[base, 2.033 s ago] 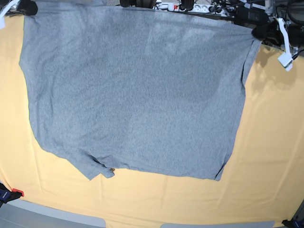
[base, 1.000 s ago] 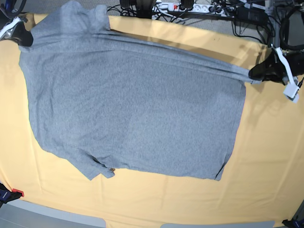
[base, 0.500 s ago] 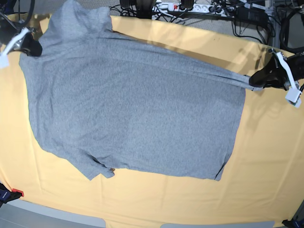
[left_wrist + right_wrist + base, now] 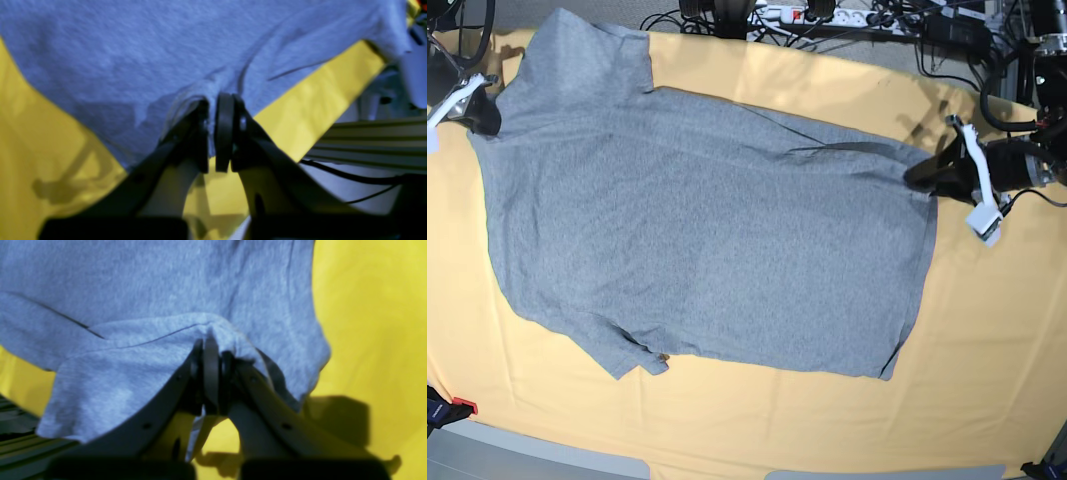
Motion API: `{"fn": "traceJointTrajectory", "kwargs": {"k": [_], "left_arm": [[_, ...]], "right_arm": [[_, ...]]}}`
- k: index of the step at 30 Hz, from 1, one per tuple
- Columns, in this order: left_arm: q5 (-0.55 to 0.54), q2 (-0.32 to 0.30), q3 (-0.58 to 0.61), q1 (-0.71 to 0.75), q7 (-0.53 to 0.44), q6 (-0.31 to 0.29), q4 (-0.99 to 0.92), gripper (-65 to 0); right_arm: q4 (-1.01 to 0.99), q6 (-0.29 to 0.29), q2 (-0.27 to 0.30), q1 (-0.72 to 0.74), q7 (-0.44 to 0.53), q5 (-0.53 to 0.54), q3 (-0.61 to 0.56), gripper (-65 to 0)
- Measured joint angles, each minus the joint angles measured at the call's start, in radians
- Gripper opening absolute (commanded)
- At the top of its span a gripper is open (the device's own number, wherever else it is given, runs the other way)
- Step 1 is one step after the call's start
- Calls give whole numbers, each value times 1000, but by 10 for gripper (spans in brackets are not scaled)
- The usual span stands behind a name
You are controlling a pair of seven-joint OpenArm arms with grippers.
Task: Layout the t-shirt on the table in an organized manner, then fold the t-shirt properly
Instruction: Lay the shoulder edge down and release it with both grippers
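The grey t-shirt (image 4: pixel 707 230) lies spread with its plain side up on the yellow-orange table (image 4: pixel 987 330). One sleeve points to the far left corner and another lies at the near left. My left gripper (image 4: pixel 924 178) is raised at the shirt's far right corner, shut on the fabric; in the left wrist view the gripper (image 4: pixel 215 110) pinches a fold of the t-shirt (image 4: pixel 133 50). At the shirt's far left edge my right gripper (image 4: pixel 482 120) is likewise shut on cloth, and the right wrist view shows that gripper (image 4: pixel 210 343) biting a hem of the t-shirt (image 4: pixel 133 280).
Cables and a power strip (image 4: pixel 827 15) run beyond the table's far edge. A small red clamp (image 4: pixel 462 405) sits at the near left corner. A metal rail (image 4: pixel 367 140) runs past the table edge beside my left gripper.
Both grippers have come down and the shirt's raised far edge is still held above the table. My left gripper has moved inward and nearer, still holding its corner.
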Motion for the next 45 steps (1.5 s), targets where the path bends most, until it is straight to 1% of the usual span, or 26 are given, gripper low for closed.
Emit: {"fn": "traceJointTrajectory", "kwargs": {"k": [3, 10, 13, 14, 18, 21, 24, 29, 33, 37, 43, 45], "left_arm": [[32, -6, -1, -28, -4, 0, -1, -650], [27, -11, -1, -29, -7, 0, -1, -650], [70, -9, -8, -29, -6, 0, -1, -650], [78, -9, -16, -29, -11, 0, -1, -650], [108, -9, -50, -29, -84, 0, -1, -650], [110, -9, -53, -29, -86, 0, -1, -650], [107, -9, -53, -29, -108, 0, -1, -650], [108, -9, -53, -29, -109, 0, -1, -650], [110, -9, -53, -29, -142, 0, -1, -650], [145, -9, -53, -29, -157, 0, -1, -650], [148, -9, -53, -29, -158, 0, -1, -650], [160, -8, -53, -29, -185, 0, -1, -650]], "right_arm": [[0, 0, 0, 39, 1, -13, 0, -650], [0, 0, 0, 59, 3, -6, 0, -650], [0, 0, 3, 61, 3, -6, 0, -650], [0, 0, 3, 61, 3, -6, 0, -650], [0, 0, 3, 61, 3, -6, 0, -650], [0, 0, 3, 61, 3, -6, 0, -650], [0, 0, 3, 61, 4, -6, 0, -650], [0, 0, 3, 64, 9, -6, 0, -650], [0, 0, 3, 64, 19, -6, 0, -650], [0, 0, 3, 64, 27, -6, 0, -650], [0, 0, 3, 66, 34, -6, 0, -650], [0, 0, 3, 66, 35, -6, 0, -650]]}}
